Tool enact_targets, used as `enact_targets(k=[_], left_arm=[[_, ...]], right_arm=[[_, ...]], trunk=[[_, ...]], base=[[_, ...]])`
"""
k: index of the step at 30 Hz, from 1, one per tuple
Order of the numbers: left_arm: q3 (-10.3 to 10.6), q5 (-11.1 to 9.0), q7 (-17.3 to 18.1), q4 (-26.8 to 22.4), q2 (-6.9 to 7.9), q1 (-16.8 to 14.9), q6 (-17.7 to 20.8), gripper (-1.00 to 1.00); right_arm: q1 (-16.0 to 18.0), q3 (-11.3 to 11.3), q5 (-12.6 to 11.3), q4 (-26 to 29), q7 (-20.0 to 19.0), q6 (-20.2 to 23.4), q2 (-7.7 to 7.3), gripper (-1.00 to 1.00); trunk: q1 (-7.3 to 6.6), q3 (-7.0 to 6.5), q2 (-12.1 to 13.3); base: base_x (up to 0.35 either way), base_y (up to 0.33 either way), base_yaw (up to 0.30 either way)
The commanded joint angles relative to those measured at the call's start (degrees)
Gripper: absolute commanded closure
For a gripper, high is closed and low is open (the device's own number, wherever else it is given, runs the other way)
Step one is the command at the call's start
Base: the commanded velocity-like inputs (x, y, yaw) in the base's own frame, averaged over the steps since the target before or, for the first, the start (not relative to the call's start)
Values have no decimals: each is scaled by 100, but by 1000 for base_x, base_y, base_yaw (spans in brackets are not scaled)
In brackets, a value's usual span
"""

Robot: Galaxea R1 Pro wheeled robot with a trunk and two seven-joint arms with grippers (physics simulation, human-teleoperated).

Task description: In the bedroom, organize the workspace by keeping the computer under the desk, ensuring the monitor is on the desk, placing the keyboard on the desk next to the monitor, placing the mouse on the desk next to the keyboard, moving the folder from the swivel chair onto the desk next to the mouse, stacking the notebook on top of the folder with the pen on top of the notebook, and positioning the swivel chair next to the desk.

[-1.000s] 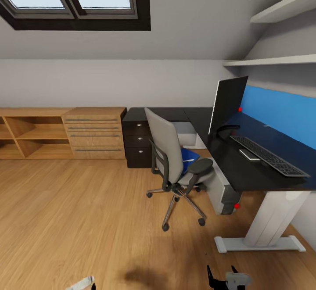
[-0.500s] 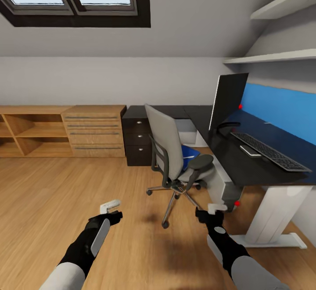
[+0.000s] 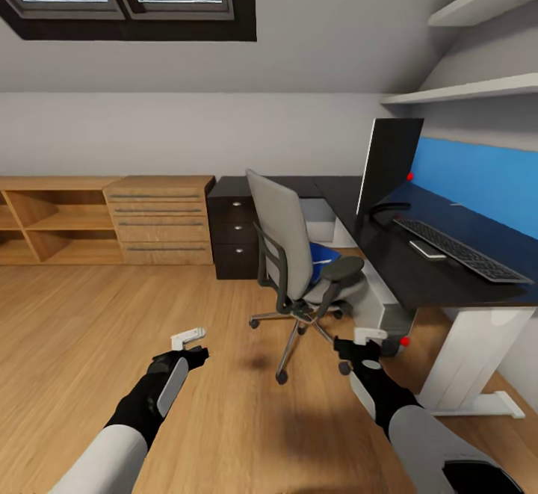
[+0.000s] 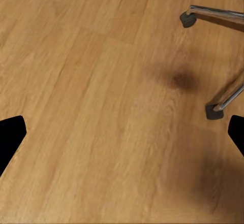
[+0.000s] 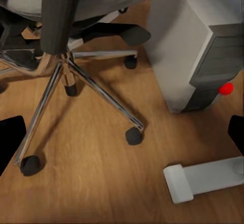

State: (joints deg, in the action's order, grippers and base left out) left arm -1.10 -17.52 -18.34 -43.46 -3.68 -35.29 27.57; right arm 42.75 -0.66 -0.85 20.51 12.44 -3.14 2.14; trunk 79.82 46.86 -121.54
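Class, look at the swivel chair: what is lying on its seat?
A blue item, probably the folder, lies on the seat of the swivel chair. The grey backrest and the armrest cover most of it, so whether anything rests on top of it cannot be seen.

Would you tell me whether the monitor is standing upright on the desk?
Yes, upright: the monitor stands on its stand on the desk, behind the keyboard.
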Motion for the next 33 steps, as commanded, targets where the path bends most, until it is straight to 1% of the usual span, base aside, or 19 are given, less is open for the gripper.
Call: enact_targets(k=[1, 2, 3, 5, 6, 9, 10, 11, 12, 13, 14, 16, 17, 19, 24, 25, 26, 27, 33], left_arm=[[-8, -67, -33, -19, 23, -3, 14, -100], [-7, -70, -29, -46, 59, -3, 7, -100], [-1, -73, -24, -199, 87, 4, -1, -100], [1, -79, -23, -423, 87, 87, 2, -100], [3, -82, -20, -1023, 87, 358, 36, -100], [3, -88, -16, -2061, 87, 827, 194, -100], [5, -90, -15, -2771, 87, 1160, 429, -100], [7, -90, -14, -3110, 87, 1324, 582, -100], [16, -91, -13, -3689, 87, 1629, 926, -100], [26, -92, -13, -3905, 87, 1764, 1094, -100], [56, -94, -13, -4211, 89, 1979, 1375, -100], [82, -97, -14, -4405, 91, 2119, 1556, -100], [104, -99, -18, -4576, 92, 2241, 1710, -100], [118, -101, -21, -4684, 90, 2316, 1806, -100], [125, -102, -28, -4734, 91, 2355, 1857, -100], [126, -102, -29, -4744, 93, 2361, 1866, -100], [126, -102, -29, -4745, 94, 2363, 1867, -100], [127, -102, -35, -4749, 93, 2367, 1872, -100], [127, -102, -38, -4747, 88, 2368, 1874, -100]], right_arm=[[4, -11, -12, -3, 14, -53, -8, -100], [4, -24, -18, 0, 17, -103, -27, -100], [5, -53, -24, 5, 15, -163, -59, -100], [5, -63, -28, 12, 14, -182, -70, -100], [5, -69, -33, 26, 17, -188, -72, -100], [2, -71, -35, 49, 15, -194, -76, -100], [0, -72, -36, 69, 14, -198, -78, -100], [-1, -73, -36, 81, 14, -199, -79, -100], [-4, -73, -35, 108, 14, -201, -79, -100], [-6, -73, -34, 123, 13, -202, -78, -100], [-8, -74, -34, 150, 13, -203, -76, -100], [-12, -74, -32, 178, 13, -203, -74, -100], [-16, -74, -30, 236, 13, -205, -69, -100], [-28, -74, -29, 377, 17, -205, -67, -100], [-70, -74, -34, 700, 21, -187, -61, -100], [-154, -74, -36, 885, 21, -181, -59, -100], [-189, -74, -36, 948, 21, -179, -58, -100], [-343, -68, -40, 1282, 22, -136, -43, -100], [-425, -66, -46, 1516, 22, 152, -17, -100]], trunk=[[22, 24, -44], [44, 42, -84], [66, 60, -124], [109, 96, -205], [131, 114, -245], [197, 168, -365], [219, 186, -405], [241, 204, -445], [263, 222, -485], [285, 240, -525], [307, 257, -566], [351, 293, -646], [373, 311, -686], [417, 347, -766], [527, 437, -967], [549, 455, -1007], [571, 473, -1047], [593, 491, -1087], [724, 599, -1328]], base=[[0, 0, 0], [0, 0, 0], [0, 0, 0], [0, 0, 0], [0, 0, 0], [0, 0, 0], [0, 0, 0], [0, 0, 0], [0, 0, 0], [0, 0, 0], [0, 0, 0], [0, 0, 0], [0, 0, 0], [0, 0, 0], [0, 0, 0], [0, 0, 0], [0, 0, 0], [0, 0, 0], [0, 0, 0]])
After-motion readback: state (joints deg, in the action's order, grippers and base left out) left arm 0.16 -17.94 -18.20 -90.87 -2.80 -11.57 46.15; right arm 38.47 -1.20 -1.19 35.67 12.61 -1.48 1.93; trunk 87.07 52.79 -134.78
